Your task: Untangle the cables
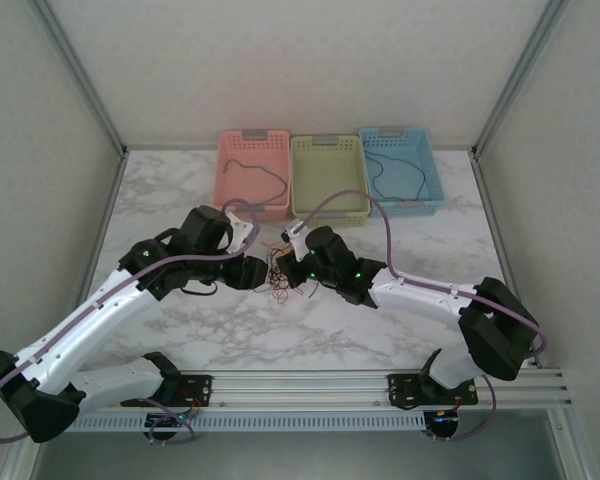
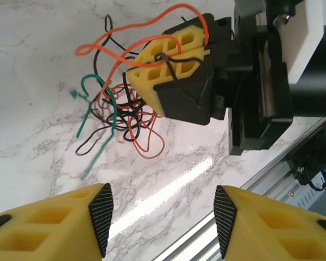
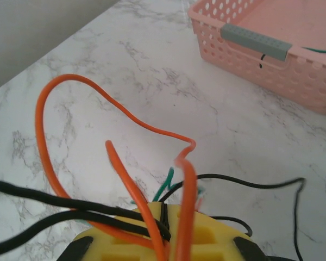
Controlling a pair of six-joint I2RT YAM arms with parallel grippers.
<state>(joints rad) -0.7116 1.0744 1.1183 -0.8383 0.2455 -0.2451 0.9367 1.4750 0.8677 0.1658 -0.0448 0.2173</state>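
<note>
I am working the separation step: the right pincer (image 2: 171,54) is clenching orange and black strands of the cables (image 2: 127,106), which are hanging tangled in front of the pink basket (image 1: 252,135). The left pincer (image 2: 160,217) is standing released, empty. Next, I judge, it is needing one free strand to draw clear. The marbled tabletop (image 1: 330,335) is sitting between pale walls (image 1: 280,60).
</note>
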